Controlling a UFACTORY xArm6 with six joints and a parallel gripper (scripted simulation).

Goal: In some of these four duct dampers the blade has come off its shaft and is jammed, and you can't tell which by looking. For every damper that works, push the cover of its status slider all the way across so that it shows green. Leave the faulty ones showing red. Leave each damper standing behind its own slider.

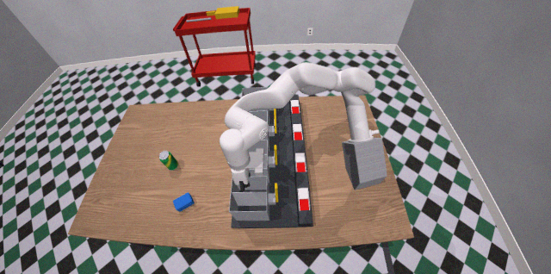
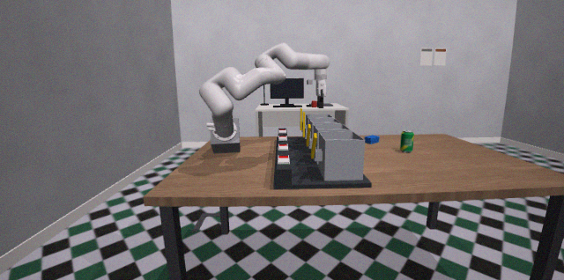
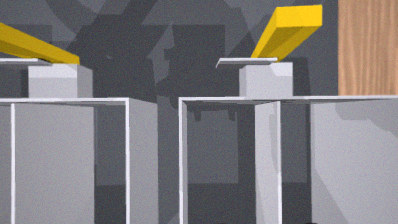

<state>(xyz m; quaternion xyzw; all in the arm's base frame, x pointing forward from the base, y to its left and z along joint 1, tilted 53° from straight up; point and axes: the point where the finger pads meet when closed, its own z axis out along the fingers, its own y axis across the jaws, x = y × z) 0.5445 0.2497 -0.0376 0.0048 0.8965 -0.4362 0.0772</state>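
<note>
The four dampers [image 1: 254, 179] stand in a row at the desk's [image 1: 142, 218] centre, their red sliders [image 1: 304, 204] at 3 o'clock. The end effector [image 1: 242, 185] hovers over the nearest two – part-open, gripping nothing. The yellow levers [image 3: 290, 27] look rigid and light – best nudged near the tip, where a jammed blade should resist.

A: Which colours sit on the wood-grain brown counter [image 1: 129, 205]?

B: Grey dampers [image 1: 249, 205] with yellow levers [image 1: 276, 192] on a dark base; sliders [image 1: 304, 200] showing white over red. At nine o'clock, a green-and-yellow can [image 1: 168, 160] and a blue block [image 1: 183, 202].

A: Beyond?

B: White arm [image 1: 275, 97], red cart [image 1: 212, 28], green-black-white checkered floor [image 1: 65, 106].
</note>
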